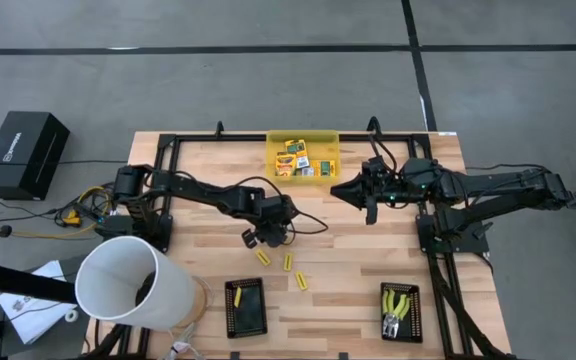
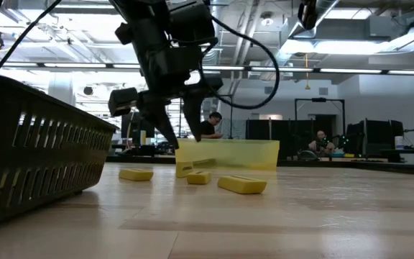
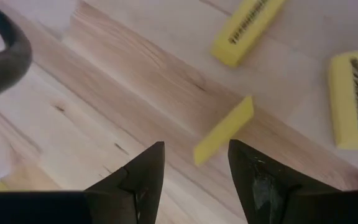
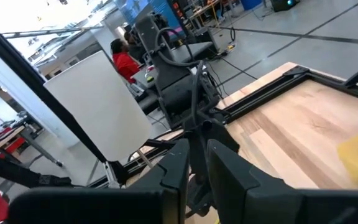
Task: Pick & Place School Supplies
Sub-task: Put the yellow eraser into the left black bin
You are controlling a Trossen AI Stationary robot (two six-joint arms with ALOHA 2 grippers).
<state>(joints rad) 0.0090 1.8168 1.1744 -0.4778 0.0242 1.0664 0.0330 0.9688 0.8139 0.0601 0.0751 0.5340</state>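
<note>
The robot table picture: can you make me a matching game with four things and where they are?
Things:
1. yellow bin
2. left gripper
3. hand tools
4. right gripper

Places:
A. in the black tray on the right arm's side
B. open above the loose yellow sticks
C. at the table's far edge, holding printed boxes
D. empty, in the air beside the bin

Pairs: 1-C, 2-B, 3-A, 4-D

We see a grey concrete floor (image 1: 218, 70) crossed by dark seams; two of them meet upper right; a black case (image 1: 23, 152) sits left.
</note>
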